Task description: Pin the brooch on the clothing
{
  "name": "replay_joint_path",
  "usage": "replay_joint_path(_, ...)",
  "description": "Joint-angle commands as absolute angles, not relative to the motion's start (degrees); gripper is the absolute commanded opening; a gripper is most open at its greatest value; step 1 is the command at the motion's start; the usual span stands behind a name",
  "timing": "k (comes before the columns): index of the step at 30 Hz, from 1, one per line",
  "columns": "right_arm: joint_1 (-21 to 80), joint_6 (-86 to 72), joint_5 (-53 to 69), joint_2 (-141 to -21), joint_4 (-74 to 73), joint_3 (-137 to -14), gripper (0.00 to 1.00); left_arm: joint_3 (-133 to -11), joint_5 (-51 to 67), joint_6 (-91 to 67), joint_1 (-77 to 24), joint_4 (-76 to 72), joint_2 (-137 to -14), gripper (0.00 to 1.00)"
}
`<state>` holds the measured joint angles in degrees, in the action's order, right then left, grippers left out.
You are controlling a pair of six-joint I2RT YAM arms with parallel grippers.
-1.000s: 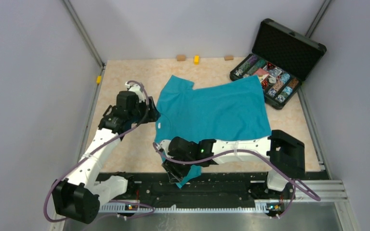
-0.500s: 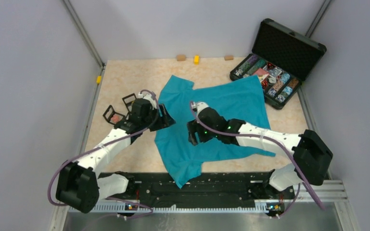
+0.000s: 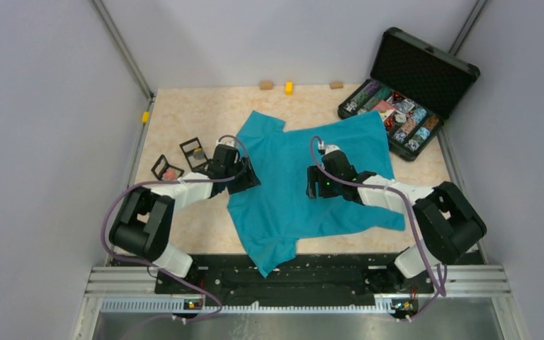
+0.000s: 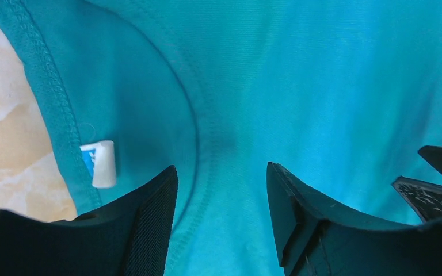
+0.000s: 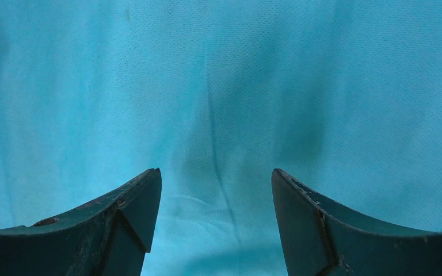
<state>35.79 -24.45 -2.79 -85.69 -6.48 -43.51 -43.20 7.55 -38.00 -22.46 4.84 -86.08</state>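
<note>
The teal-blue T-shirt (image 3: 340, 159) lies spread in the middle of the table, one sleeve hanging over the near edge. A tiny pink-red brooch (image 3: 172, 173) lies by a small black frame (image 3: 163, 167) left of the shirt. My left gripper (image 3: 246, 177) is open and empty over the shirt's collar. In the left wrist view its fingers (image 4: 155, 218) straddle the collar seam (image 4: 221, 172), with the white label (image 4: 99, 164) just to the left. My right gripper (image 3: 314, 185) is open and empty over the shirt's middle. In the right wrist view it (image 5: 216, 172) hangs over plain creased fabric (image 5: 224, 86).
An open black case (image 3: 460, 71) with several multicoloured trinkets stands at the back right. A second small black frame (image 3: 195, 151) lies left of the shirt. Small blocks (image 3: 289, 87) sit along the back edge, a yellow one (image 3: 144, 117) at the left wall.
The shirt still hangs over the near edge and has stayed put. My left gripper moved right onto the collar. My right gripper moved right and farther, over the shirt's middle.
</note>
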Motion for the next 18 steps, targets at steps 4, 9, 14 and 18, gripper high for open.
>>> replay_joint_path(4,32.8,-27.8,1.7,-90.7,1.4,-41.5,0.71,-46.4,5.6,-36.2,-20.8,0.5,-93.9,0.61)
replay_joint_path(9,30.0,-29.9,3.7,-92.3,3.8,-40.8,0.71,-48.9,3.9,-35.0,-19.3,1.6,-98.7,0.61)
replay_joint_path(14,28.5,-29.9,4.1,-94.9,3.5,-43.1,0.72,-53.1,4.2,-34.2,-17.7,3.1,-102.3,0.61)
replay_joint_path(18,28.4,-29.6,4.3,-96.1,2.8,-45.3,0.72,-55.6,3.3,-33.2,-16.8,4.3,-103.4,0.61)
